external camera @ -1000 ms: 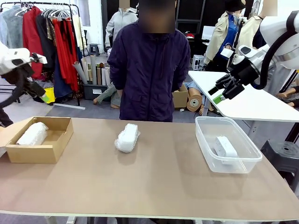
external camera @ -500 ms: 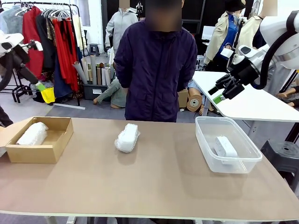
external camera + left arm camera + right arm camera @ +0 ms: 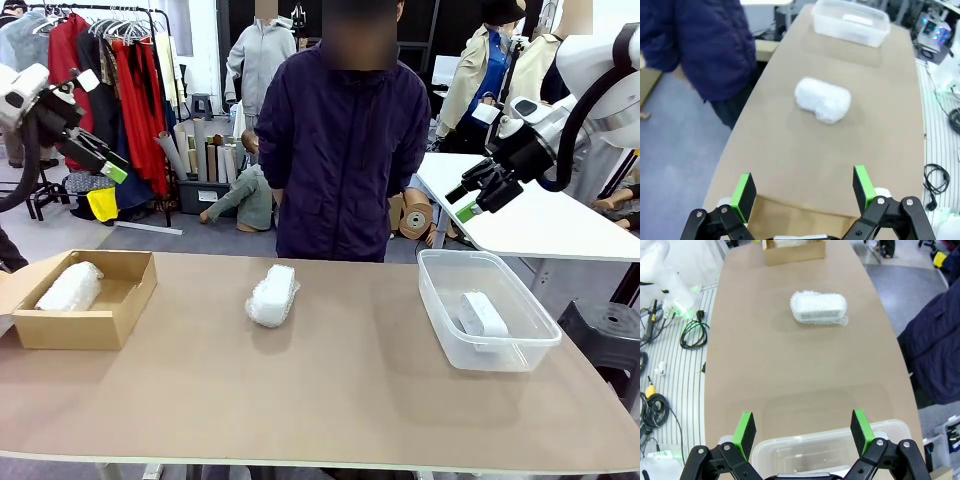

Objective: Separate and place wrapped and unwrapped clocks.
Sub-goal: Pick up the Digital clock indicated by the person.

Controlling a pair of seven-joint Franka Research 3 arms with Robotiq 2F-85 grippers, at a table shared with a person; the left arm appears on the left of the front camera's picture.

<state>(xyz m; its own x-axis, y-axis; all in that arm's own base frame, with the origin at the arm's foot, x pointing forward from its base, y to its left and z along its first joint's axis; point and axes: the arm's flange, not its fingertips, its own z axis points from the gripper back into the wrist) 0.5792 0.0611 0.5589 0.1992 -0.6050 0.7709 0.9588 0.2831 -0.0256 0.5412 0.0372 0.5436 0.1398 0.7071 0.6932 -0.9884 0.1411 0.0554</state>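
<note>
Wrapped clock on table centre

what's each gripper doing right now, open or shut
Left gripper: open, holding nothing.
Right gripper: open, holding nothing.

Front camera faces 12 o'clock across the table. Both wrist cameras look down from high, far off; all three share the middle wrapped clock.
</note>
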